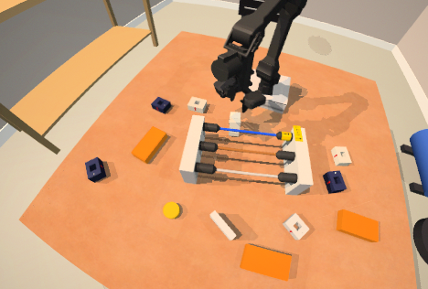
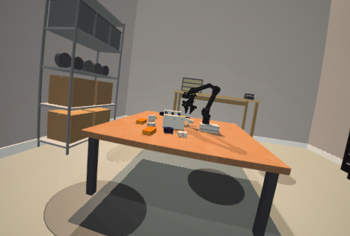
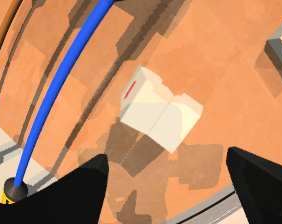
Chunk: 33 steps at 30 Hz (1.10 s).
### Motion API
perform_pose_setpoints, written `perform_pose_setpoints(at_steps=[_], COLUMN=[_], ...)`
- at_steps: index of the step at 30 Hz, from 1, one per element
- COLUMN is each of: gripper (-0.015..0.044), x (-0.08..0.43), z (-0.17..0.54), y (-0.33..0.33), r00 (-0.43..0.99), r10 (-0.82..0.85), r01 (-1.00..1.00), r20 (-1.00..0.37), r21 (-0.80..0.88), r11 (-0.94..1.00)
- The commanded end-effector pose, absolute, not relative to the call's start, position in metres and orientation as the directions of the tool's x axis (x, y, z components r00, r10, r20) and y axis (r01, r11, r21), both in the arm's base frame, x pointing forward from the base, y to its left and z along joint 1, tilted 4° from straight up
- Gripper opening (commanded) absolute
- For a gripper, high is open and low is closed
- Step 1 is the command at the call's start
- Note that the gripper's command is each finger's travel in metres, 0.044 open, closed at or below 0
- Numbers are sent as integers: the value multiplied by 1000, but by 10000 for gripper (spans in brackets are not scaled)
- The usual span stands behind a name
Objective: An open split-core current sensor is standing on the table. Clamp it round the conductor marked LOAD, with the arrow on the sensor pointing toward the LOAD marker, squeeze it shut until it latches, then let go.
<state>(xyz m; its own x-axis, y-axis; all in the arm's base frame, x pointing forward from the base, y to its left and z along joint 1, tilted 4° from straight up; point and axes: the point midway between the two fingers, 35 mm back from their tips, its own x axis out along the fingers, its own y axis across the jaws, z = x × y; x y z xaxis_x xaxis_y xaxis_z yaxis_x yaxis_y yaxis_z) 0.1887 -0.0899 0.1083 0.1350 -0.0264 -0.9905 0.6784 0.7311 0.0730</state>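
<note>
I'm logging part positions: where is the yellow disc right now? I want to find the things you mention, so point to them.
In the top view, the yellow disc (image 1: 171, 210) lies left of the tilted white bar (image 1: 224, 225).

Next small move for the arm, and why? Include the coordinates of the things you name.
I'd turn the wrist to square the open fingers (image 1: 235, 103) with the white split sensor (image 1: 234, 124) (image 3: 161, 112): it sits skewed in the wrist view, off the blue conductor (image 1: 249, 131) (image 3: 54, 90), nothing gripped.
</note>
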Motion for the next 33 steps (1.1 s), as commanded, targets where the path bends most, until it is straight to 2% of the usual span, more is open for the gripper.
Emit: perform_pose_setpoints(at_steps=[1,33], gripper=[320,320], x=[202,204], z=[109,66], y=[-88,-92], r00=[34,34], r10=[-69,-70], r01=[973,973], r20=[-997,-997], r21=[17,17], r11=[229,229])
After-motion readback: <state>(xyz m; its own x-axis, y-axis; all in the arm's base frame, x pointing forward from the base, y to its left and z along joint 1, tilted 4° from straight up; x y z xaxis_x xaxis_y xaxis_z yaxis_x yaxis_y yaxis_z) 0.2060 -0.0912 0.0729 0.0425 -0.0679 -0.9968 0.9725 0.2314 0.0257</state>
